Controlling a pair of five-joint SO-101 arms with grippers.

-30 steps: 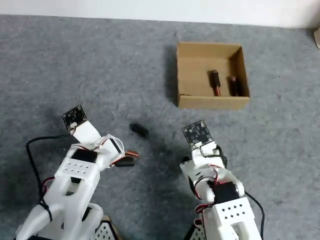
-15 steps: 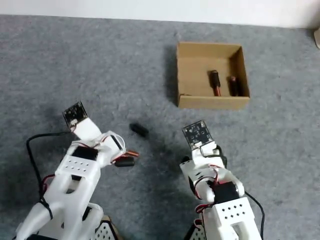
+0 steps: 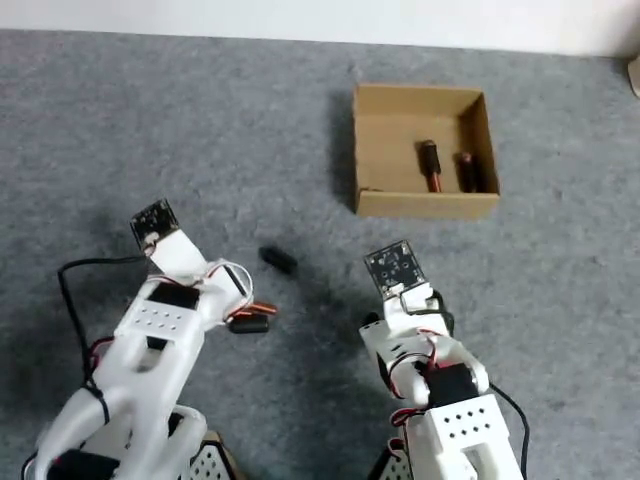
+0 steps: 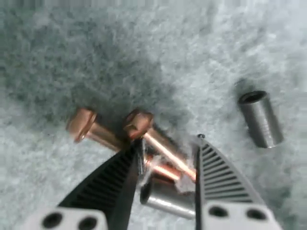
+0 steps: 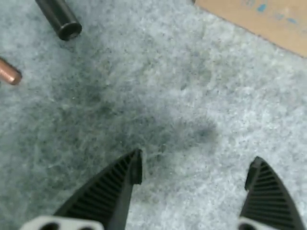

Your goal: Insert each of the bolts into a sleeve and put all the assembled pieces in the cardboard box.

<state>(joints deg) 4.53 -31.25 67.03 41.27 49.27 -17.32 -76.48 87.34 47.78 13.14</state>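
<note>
My left gripper (image 4: 170,142) hangs low over the carpet, open by a narrow gap. Its fingers straddle the shafts of two copper bolts (image 4: 156,141) (image 4: 88,129) and a dark sleeve (image 4: 165,197) lying below them. A second sleeve (image 4: 261,120) lies apart to one side. From above, that loose sleeve (image 3: 278,260) sits between the arms, and a bolt tip (image 3: 265,307) and sleeve (image 3: 252,323) show beside the left arm. My right gripper (image 5: 196,163) is wide open above bare carpet. The cardboard box (image 3: 372,150) holds two assembled pieces (image 3: 432,165) (image 3: 466,172).
Grey carpet covers the whole work area. In the right wrist view a sleeve (image 5: 60,19), a bolt tip (image 5: 9,72) and the box edge (image 5: 259,19) lie beyond the fingers. The right arm (image 3: 420,345) stands below the box.
The left arm's wrist has shifted slightly forward, away from its base. The right arm, the loose sleeve and the box have not moved.
</note>
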